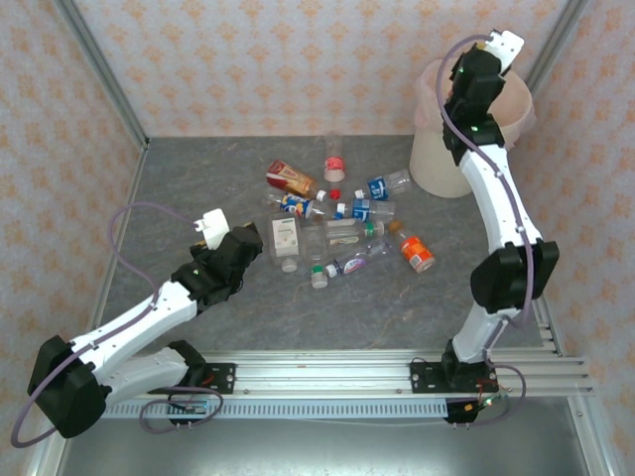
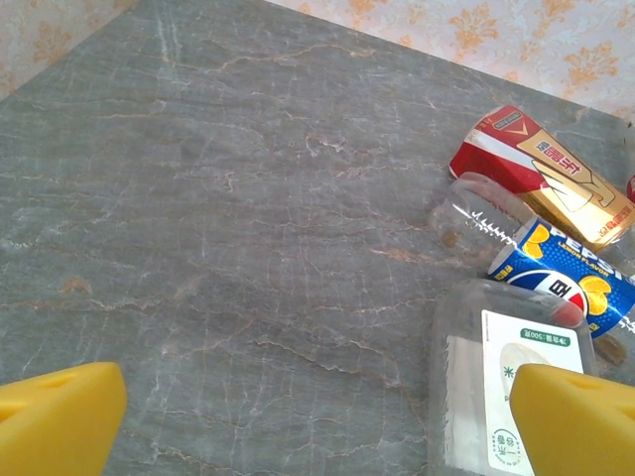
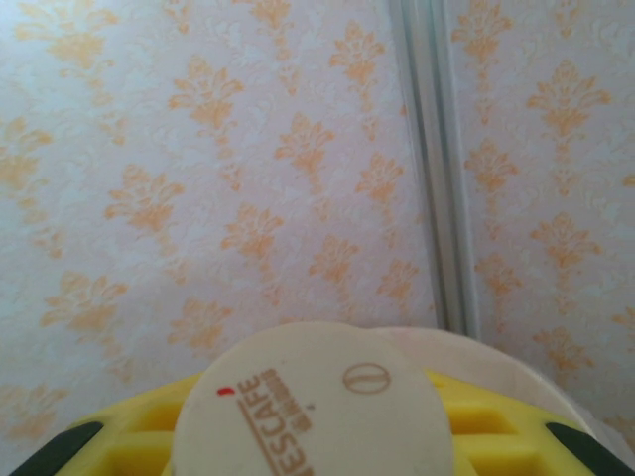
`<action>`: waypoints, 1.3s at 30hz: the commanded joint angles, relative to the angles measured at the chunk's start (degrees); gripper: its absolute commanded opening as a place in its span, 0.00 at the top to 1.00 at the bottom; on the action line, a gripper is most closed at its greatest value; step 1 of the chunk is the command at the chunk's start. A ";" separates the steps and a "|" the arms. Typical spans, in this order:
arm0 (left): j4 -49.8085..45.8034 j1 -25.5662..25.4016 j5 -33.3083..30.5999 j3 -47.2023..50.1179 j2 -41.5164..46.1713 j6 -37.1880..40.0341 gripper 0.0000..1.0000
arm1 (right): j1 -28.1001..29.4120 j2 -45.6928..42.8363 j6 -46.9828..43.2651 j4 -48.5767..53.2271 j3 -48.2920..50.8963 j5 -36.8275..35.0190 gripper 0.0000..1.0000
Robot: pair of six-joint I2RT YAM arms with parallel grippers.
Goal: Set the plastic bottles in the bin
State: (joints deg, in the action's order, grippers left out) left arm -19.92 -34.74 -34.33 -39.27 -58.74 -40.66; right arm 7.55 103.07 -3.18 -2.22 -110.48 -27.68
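Grey stone-patterned counter (image 1: 189, 188), boxed in by orange-print wallpaper. My left jaws stand released, wide apart, low over the counter. A clear square bottle (image 2: 496, 387) with a white label lies right at one yellow fingertip (image 2: 585, 416), with a Pepsi bottle (image 2: 566, 283) and a red-and-gold bottle (image 2: 541, 169) just beyond it. Ahead and to the other side of those jaws the counter is bare. My right jaws are clenched on a Nescafé bottle (image 3: 308, 402), cream cap toward the camera, held above the one bin (image 1: 437, 164) in the far right corner. At least nine bottles lie clustered between the two arms.
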 commanded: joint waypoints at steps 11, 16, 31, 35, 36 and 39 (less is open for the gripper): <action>0.15 1.20 4.43 -1.08 -0.30 1.03 0.00 | -3.54 15.66 -3.49 18.74 -19.79 -3.79 0.98; 0.59 1.30 5.01 -1.38 -2.13 0.94 0.00 | -4.27 16.75 -2.01 24.79 -21.84 -3.38 0.95; 1.29 1.34 6.73 -2.15 -5.38 1.25 0.00 | -6.84 21.81 -0.25 28.93 -27.74 -1.16 0.17; 1.16 1.43 6.87 -2.15 -5.32 1.45 0.00 | -6.87 21.13 -0.01 29.56 -27.96 -3.03 0.01; 1.19 1.51 7.12 -2.21 -5.30 1.55 0.00 | -6.85 20.84 0.09 29.92 -27.90 -3.04 0.01; 1.82 1.69 8.79 -2.12 -5.46 2.03 0.00 | -6.90 19.39 1.18 31.65 -27.74 -1.85 0.01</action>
State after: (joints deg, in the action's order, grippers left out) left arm -19.42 -33.63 -26.35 -39.70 -63.90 -39.79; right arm 0.95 125.05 -3.40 26.48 -136.27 -28.93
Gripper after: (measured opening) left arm 0.993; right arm 0.991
